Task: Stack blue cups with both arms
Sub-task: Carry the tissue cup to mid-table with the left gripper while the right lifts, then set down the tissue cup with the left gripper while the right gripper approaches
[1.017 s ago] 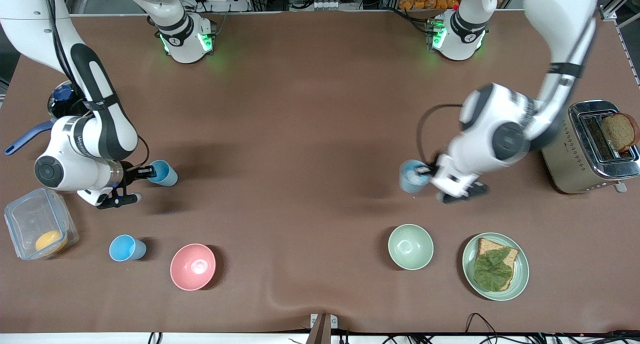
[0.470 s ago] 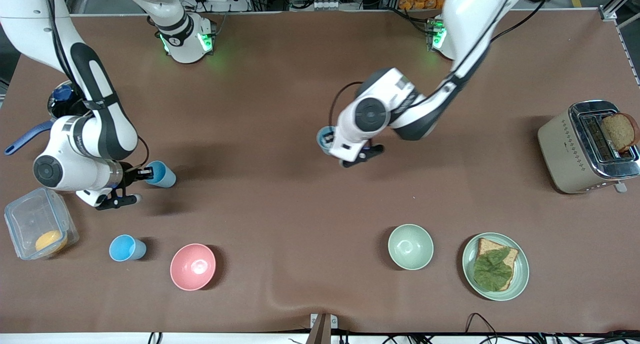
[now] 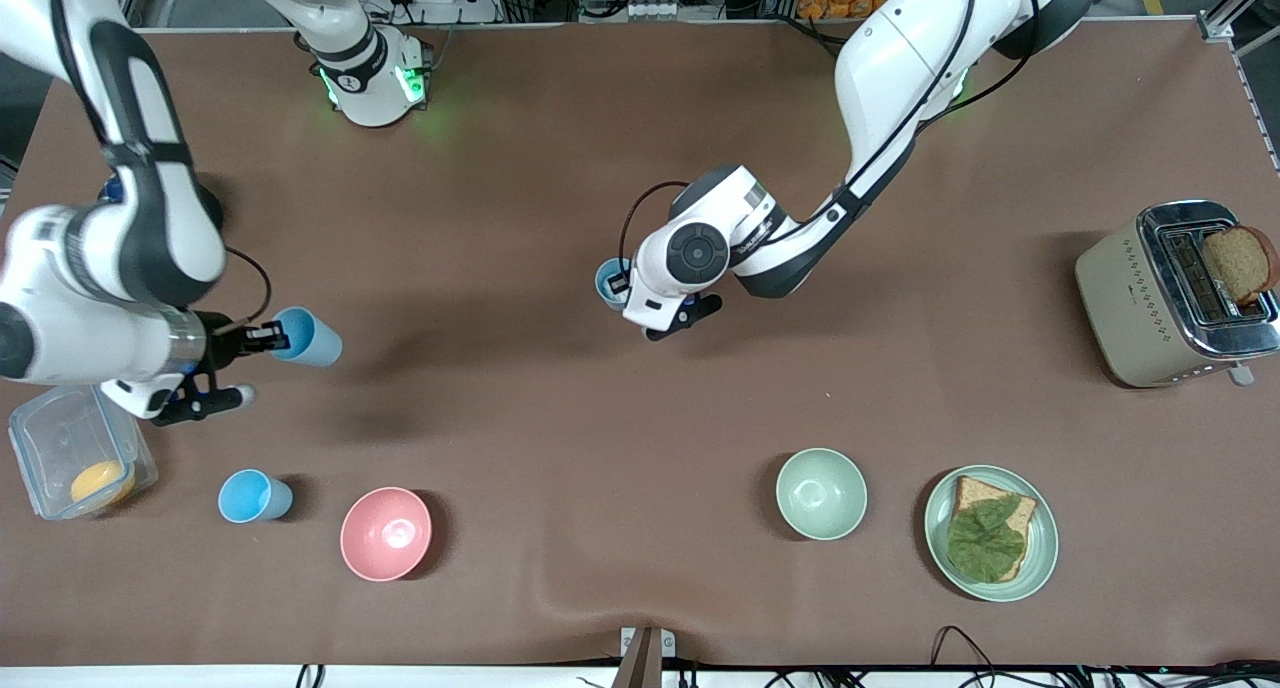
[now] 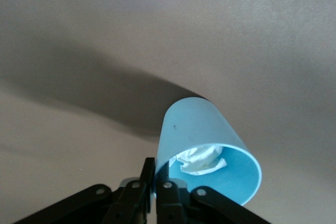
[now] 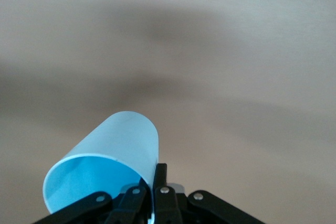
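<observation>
My left gripper (image 3: 622, 288) is shut on the rim of a blue cup (image 3: 607, 280) and holds it over the middle of the table. In the left wrist view the fingers (image 4: 151, 179) pinch the cup's wall (image 4: 202, 135), and crumpled white paper lies inside. My right gripper (image 3: 262, 339) is shut on the rim of a second blue cup (image 3: 308, 337), held tilted above the table toward the right arm's end. The right wrist view shows this cup (image 5: 118, 153) empty. A third blue cup (image 3: 254, 496) stands upright on the table beside the pink bowl (image 3: 386, 533).
A pale green bowl (image 3: 821, 493) and a green plate (image 3: 1042, 558) with bread and lettuce lie near the front edge. A toaster (image 3: 1150, 298) holding a bread slice stands at the left arm's end. A clear container (image 3: 60, 438) sits at the right arm's end.
My left arm has swung its cup from near the toaster to over the table's middle. My right arm has risen and drawn its cup slightly toward its end of the table.
</observation>
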Robot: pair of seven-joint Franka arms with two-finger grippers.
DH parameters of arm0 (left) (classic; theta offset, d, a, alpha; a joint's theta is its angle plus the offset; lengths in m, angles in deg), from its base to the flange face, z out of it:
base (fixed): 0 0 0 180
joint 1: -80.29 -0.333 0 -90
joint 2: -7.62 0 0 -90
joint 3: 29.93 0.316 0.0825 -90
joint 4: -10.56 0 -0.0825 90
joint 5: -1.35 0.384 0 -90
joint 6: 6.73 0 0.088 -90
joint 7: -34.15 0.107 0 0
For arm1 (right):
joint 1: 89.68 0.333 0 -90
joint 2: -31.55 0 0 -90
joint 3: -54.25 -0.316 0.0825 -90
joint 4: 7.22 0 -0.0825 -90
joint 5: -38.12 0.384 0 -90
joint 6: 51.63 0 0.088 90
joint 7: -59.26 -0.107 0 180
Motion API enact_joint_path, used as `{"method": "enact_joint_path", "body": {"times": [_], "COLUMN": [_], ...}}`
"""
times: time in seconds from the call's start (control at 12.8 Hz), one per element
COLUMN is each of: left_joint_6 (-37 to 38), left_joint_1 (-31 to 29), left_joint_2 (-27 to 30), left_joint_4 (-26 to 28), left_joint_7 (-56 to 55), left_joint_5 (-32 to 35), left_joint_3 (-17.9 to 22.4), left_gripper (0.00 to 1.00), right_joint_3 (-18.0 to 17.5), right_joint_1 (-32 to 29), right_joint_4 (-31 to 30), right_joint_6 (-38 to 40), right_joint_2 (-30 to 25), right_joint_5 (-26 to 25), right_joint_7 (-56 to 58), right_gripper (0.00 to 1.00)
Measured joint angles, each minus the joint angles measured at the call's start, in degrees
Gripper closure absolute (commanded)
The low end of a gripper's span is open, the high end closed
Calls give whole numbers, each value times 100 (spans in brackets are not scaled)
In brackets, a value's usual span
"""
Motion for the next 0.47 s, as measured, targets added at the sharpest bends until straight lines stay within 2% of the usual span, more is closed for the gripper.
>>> {"method": "enact_joint_path", "body": {"times": [0.23,0.47], "left_joint_6": [-15,25], "left_joint_1": [-2,-97], "left_joint_2": [0,305], "left_joint_4": [-44,-254], "left_joint_7": [-4,-6], "left_joint_5": [-1,369], "left_joint_3": [17,85], "left_gripper": [0,0], "right_joint_3": [-22,-62], "right_joint_1": [51,829], "right_joint_4": [710,761], "right_joint_6": [888,965], "right_joint_2": [-302,-522], "right_joint_5": [614,724], "right_joint_7": [-363,-1974], "right_gripper": [100,100]}}
